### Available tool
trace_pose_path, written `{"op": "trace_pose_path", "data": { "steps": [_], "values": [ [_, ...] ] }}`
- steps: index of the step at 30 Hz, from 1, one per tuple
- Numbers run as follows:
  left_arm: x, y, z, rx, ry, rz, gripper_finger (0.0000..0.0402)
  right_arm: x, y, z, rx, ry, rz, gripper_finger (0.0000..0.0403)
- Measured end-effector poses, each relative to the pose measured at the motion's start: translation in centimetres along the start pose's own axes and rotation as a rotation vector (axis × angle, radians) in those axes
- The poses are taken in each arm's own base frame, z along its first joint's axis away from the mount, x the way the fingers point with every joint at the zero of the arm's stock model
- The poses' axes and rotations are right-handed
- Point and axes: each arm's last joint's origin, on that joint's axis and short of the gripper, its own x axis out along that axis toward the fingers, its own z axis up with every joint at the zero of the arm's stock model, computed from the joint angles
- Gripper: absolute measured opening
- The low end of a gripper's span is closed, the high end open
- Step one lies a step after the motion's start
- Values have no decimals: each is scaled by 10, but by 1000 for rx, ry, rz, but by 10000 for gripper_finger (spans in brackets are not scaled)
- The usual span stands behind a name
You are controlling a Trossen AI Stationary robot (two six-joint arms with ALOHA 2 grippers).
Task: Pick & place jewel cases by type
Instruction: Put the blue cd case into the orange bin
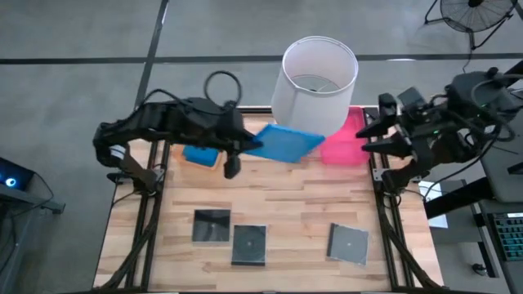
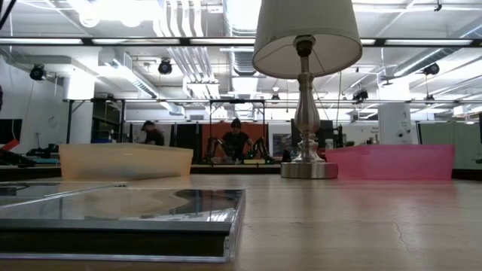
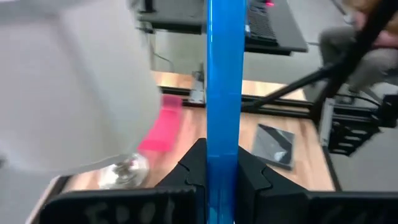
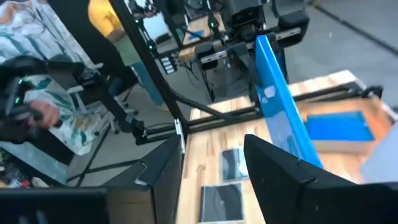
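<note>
Bright blue plastic, the flat rectangular jewel case (image 1: 282, 143) hangs above the far middle of the wooden counter (image 1: 286, 204), pinched at its near-left end by the left claw (image 1: 243, 145), whose fingers are closed onto both faces. In the high view its long axis runs left to right, the free end pointing toward the white lampshade (image 1: 319, 72) and the pink tray (image 1: 347, 140); the left wrist view shows it edge-on between the fingers.

The step appears to be the carry of this case to its sorting place. A second blue case (image 1: 201, 155) already lies in the translucent orange tray (image 1: 176, 149) at far left, so the next move likely calls for swinging back there and lowering flat.

3 dark square cases (image 1: 212, 226) wait along the near edge. The right claw (image 1: 377, 135) moves by the pink tray's right edge, fingers partly open and closing, holding nothing.
</note>
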Motion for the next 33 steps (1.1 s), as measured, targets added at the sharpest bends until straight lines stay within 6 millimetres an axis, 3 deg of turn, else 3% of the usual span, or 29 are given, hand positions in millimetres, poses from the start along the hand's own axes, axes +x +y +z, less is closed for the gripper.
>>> {"op": "trace_pose_path", "data": {
  "steps": [6, 12, 17, 24, 33],
  "values": [
    [-42, 11, -3, -45, -13, 114, 12, -6, -3, -5, -110, 25, -48, 153],
    [-65, 19, -19, -128, -24, 204, 12, 7, -8, -11, -143, 99, -152, 140],
    [-70, 27, -51, -226, -1, 300, 12, 29, -9, -15, -189, 173, -175, 136],
    [-69, 33, -92, -357, -144, 308, 12, 62, -10, -20, -289, 246, -185, 129],
    [-66, 44, -150, -575, -236, 436, 12, 97, -11, -25, -300, 294, -185, 66]
  ]
}}
